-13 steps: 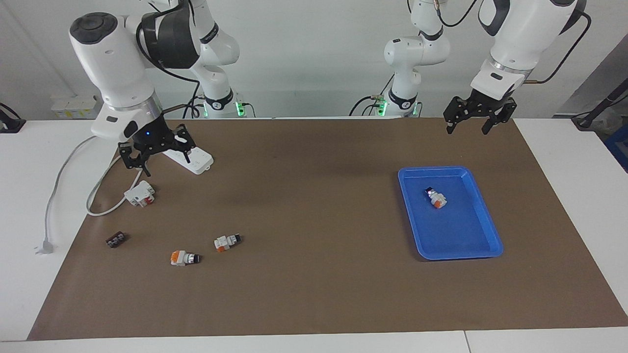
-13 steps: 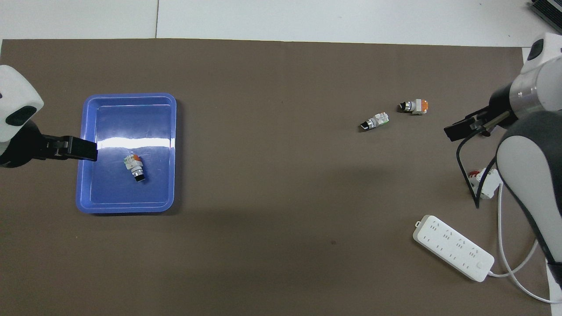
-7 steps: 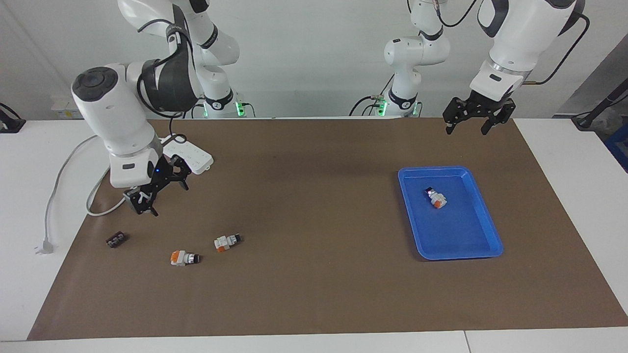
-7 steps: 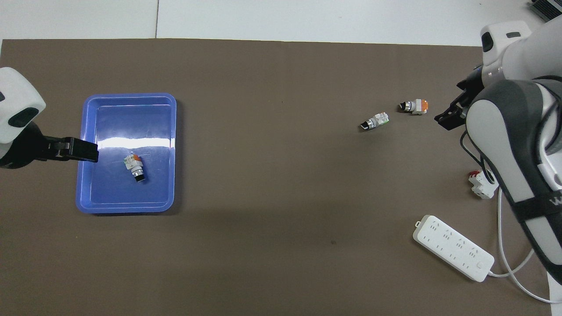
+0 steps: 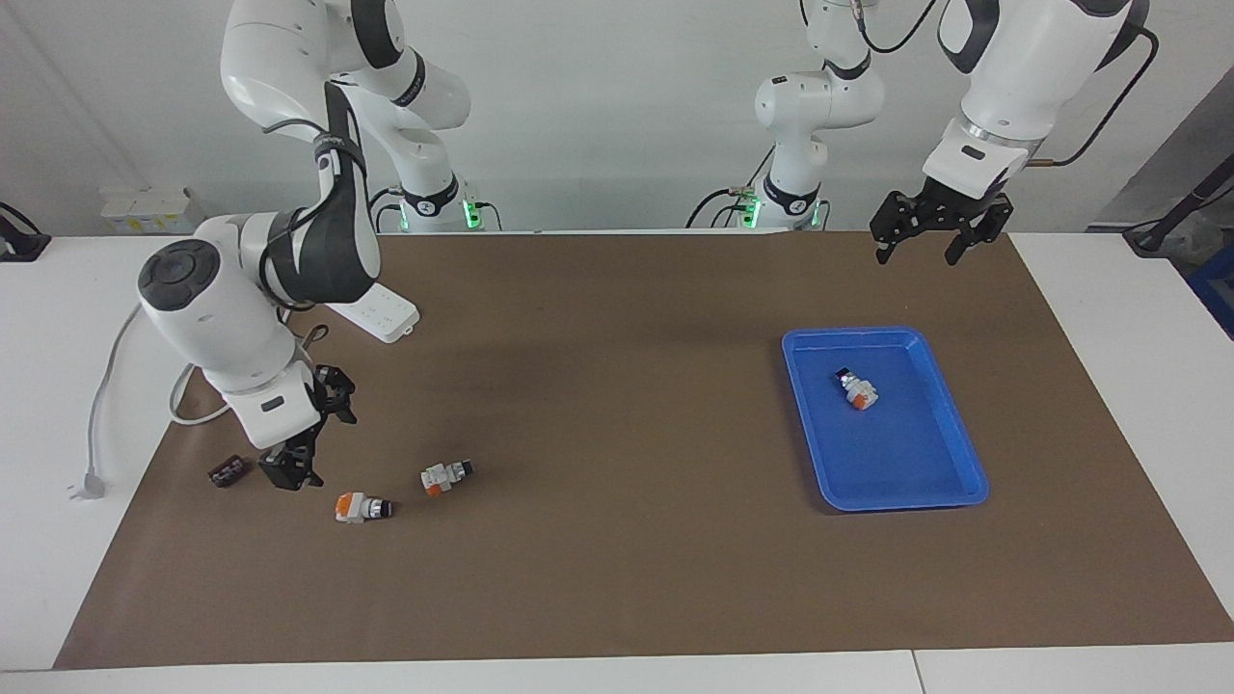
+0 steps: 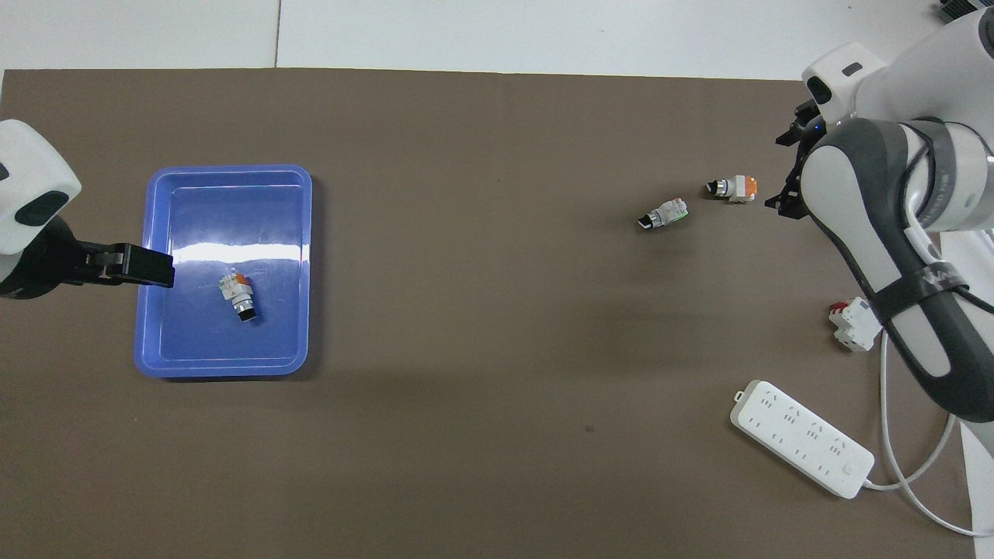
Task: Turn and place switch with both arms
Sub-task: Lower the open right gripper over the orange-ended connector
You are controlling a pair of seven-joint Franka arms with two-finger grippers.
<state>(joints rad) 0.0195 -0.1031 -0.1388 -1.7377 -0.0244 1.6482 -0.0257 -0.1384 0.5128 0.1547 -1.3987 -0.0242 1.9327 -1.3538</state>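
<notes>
Two switches lie on the brown mat toward the right arm's end: one showing an orange end block [image 5: 362,507] [image 6: 734,189] and one beside it [image 5: 446,475] [image 6: 662,215]. A third switch [image 5: 856,388] [image 6: 238,296] lies in the blue tray [image 5: 967,453] [image 6: 225,171]. My right gripper [image 5: 328,451] [image 6: 786,171] hangs open low over the mat, beside the orange-ended switch and apart from it. My left gripper [image 5: 918,255] [image 6: 155,268] waits open, raised over the mat by the tray's edge.
A white power strip [image 5: 381,313] [image 6: 800,436] with its cable lies near the right arm's base. A white-and-red breaker [image 6: 853,324] sits under the right arm. A small black part [image 5: 228,471] lies on the mat close to the right gripper.
The right arm swung away from the robots and down, from above the power strip and breaker to beside the orange-ended switch. The left gripper barely moved.
</notes>
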